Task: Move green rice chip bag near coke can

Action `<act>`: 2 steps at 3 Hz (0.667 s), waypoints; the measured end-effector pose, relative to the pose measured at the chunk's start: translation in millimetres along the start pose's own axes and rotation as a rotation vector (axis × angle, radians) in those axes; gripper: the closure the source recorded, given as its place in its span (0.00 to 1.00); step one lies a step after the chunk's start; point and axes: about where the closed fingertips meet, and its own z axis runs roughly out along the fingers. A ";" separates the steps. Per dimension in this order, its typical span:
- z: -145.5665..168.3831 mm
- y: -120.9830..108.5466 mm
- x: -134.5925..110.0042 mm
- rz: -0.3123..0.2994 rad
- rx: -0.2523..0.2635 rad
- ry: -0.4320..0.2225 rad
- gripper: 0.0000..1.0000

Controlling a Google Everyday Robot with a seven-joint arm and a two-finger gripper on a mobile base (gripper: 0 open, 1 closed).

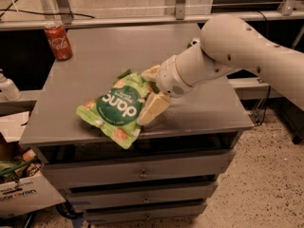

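At the front of the grey metal cabinet top (118,56) lies the crinkly light-green rice chip bag (116,107), its long axis running from the front-left edge up towards the right, where its end sits between the cream fingers of the robot's two-finger gripper (151,91). Those fingers stand apart, one on each side of that end, not yet pressed together on it. From there the small red coke can (59,41) stands well apart at the back-left corner, so I judge the carry must go diagonally left and away.
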 end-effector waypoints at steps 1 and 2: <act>9.6 4.3 1.4 0.012 -0.020 -0.005 0.41; 15.0 7.3 2.9 0.023 -0.031 -0.008 0.64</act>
